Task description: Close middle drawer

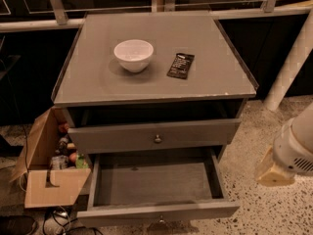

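Tool [279,166], its grip state impossible to tell, hangs right of the pulled-out middle drawer [156,210], seemingly empty.

My gripper [274,173], at the right edge beside the cabinet, looks like smooth white and cream plastic. The middle drawer [151,184] is matt grey painted wood with a small metal knob [160,220]. The cabinet top [146,82] is smooth grey with a faint sheen. The bowl [133,54] is glossy white, the packet [180,65] a dark glossy wrapper, the box [54,192] plain brown cardboard, and the floor [274,214] speckled stone.
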Controlling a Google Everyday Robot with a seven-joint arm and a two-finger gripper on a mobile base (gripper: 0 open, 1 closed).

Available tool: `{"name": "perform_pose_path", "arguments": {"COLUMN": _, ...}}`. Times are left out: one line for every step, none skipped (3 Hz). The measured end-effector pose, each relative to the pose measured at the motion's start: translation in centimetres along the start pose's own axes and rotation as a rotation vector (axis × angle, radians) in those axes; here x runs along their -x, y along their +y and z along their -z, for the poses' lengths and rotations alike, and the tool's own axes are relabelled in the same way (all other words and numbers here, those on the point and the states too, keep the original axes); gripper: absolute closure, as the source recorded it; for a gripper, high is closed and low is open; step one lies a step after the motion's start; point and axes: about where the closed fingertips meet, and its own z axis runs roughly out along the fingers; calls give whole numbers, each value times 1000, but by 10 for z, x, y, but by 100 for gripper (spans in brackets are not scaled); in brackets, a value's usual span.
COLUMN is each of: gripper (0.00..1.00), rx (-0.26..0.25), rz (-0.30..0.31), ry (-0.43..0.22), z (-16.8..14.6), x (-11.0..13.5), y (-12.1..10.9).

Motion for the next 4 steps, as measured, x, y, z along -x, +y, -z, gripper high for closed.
{"name": "perform_pose_path", "arguments": {"gripper": 100, "rx": 108, "rz": -33, "ry": 22, "z": -64, "x": -19, "y": 18}}
{"name": "perform_pose_path", "arguments": {"gripper": 100, "rx": 108, "rz": -33, "ry": 22, "z": -64, "x": -19, "y": 18}}
{"name": "perform_pose_path", "arguments": {"gripper": 100, "rx": 145, "rz": -73, "ry": -26, "z": -101, "x": -20, "y": 27}}
{"name": "perform_pose_path", "arguments": {"gripper": 100, "rx": 153, "rz": -119, "ry": -53, "z": -146, "x": -16, "y": 31}}
